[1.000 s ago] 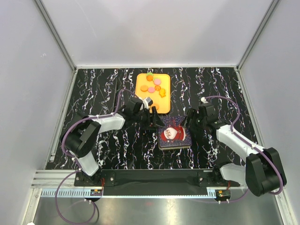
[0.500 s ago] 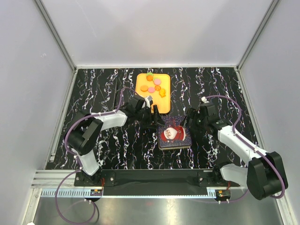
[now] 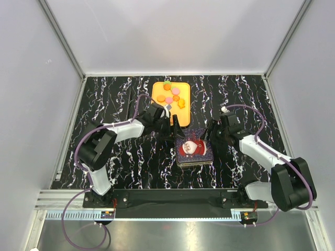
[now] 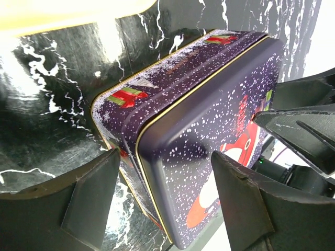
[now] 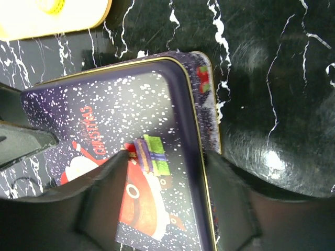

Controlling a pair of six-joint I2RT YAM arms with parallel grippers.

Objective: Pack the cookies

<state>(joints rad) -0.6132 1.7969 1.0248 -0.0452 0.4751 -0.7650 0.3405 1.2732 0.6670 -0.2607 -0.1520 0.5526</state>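
Note:
The cookies (image 3: 169, 97), small orange, pink and yellow discs, lie on a yellow tray (image 3: 185, 88) at the back middle. A purple Christmas tin (image 3: 193, 150) with a Santa lid stands in front of the tray. My left gripper (image 3: 176, 132) is open and straddles the tin's (image 4: 209, 104) back-left corner: one finger (image 4: 78, 204) is beside its wall and the other is over the lid. My right gripper (image 3: 214, 138) is open over the tin's (image 5: 104, 120) right edge. One finger (image 5: 104, 193) is above the lid and the other is outside the wall.
The tray's edge shows at the top of the left wrist view (image 4: 68, 13) and of the right wrist view (image 5: 52, 21). The black marbled tabletop (image 3: 115, 99) is walled in by white panels on three sides. A metal rail (image 3: 157, 209) runs along the near edge.
My left gripper has stayed at the tin's left corner. My right gripper has closed in on the tin's right edge. The tin has shifted slightly toward the tray.

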